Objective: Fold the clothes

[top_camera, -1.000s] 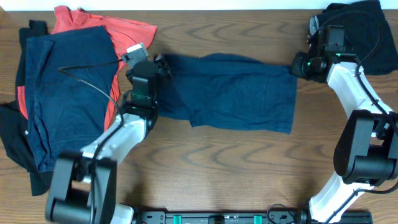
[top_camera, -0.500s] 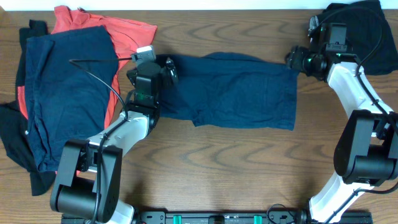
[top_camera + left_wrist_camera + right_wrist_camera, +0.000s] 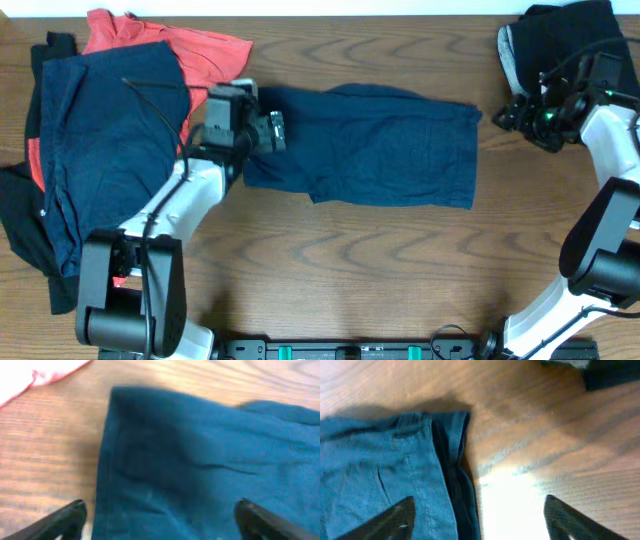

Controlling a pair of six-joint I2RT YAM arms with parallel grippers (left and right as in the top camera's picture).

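The navy garment point(image 3: 370, 145) looks soft and limp, so we would pinch its corners. The left pincer point(image 3: 270, 130) and the right pincer point(image 3: 510, 115) both stand wide, empty.

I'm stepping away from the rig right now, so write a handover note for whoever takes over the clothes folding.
Left jaws: open, empty, above the left end of the centre navy garment.
Right jaws: open, empty, above its right edge.
Loose heap at far left: navy piece, coral-red shirt, black pieces. Dark stack top right.
Done: centre garment spread flat on the table.
Left: fold it, then the heap.
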